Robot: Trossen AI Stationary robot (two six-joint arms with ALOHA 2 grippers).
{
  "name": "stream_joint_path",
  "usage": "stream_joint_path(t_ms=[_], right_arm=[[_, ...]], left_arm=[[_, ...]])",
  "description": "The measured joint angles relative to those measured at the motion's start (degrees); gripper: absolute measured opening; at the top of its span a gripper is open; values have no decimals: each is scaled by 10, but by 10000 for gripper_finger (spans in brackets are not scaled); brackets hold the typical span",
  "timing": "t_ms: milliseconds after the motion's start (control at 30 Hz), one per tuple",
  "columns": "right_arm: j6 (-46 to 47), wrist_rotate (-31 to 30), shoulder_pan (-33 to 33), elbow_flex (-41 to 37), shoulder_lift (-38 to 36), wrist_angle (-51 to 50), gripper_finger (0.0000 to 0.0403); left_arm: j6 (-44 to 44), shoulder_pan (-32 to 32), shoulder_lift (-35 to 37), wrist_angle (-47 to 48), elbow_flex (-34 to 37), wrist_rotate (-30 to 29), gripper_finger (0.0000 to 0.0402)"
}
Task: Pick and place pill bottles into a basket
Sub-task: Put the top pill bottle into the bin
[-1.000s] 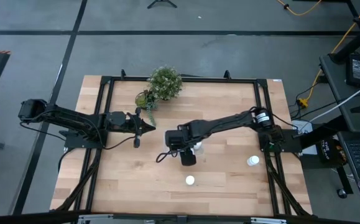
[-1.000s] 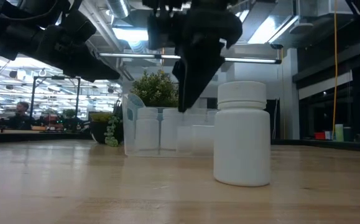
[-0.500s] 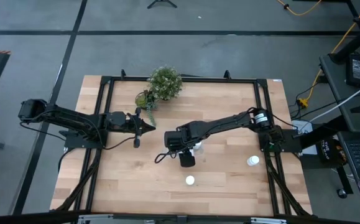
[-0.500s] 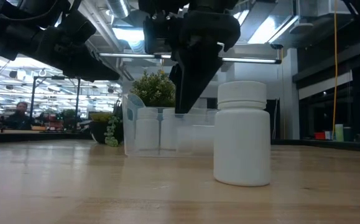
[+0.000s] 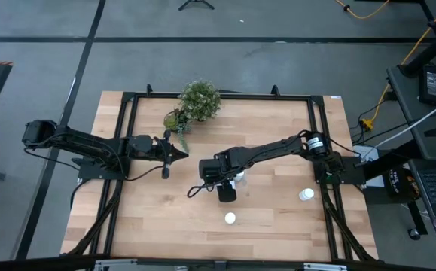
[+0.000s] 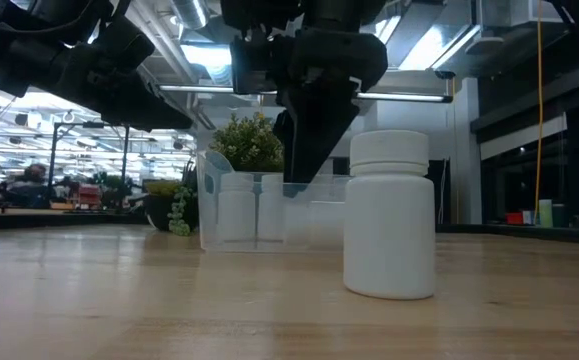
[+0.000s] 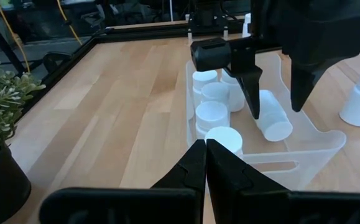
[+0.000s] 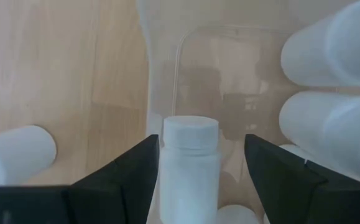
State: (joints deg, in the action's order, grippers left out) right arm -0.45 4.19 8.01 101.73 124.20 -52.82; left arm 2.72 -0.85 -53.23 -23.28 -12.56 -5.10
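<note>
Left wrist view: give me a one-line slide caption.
Open right gripper poised over a lying pill bottle in the clear basket, four upright bottles alongside.

Right pincer slightly higher and farther over the basket than a second ago.

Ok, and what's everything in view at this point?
pill bottles on the table: two, white, upright, outside the basket
pill bottles in the basket: at least five, white, most upright, one lying down
basket: one, clear, mid-table
potted plants: two, green, at the table's far edge
table: one, light wood
left gripper: dark, fingers shut and empty, waiting to the left of the basket
right gripper: dark, fingers open, over the basket, either side of the lying bottle
</note>
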Motion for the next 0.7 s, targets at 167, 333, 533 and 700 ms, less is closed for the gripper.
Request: stream_joint_path(t_ms=[167,333,533,700], right_arm=[[-1,0,0,0,2,1,225],[-10,0,0,0,12,8,209],[-15,0,0,-1,19,2,205],[-15,0,0,-1,25,-2,205]], left_arm=[[0,0,0,0,0,0,6],[0,0,0,0,0,0,6],[0,0,0,4,0,0,6],[0,0,0,7,0,-3,6]])
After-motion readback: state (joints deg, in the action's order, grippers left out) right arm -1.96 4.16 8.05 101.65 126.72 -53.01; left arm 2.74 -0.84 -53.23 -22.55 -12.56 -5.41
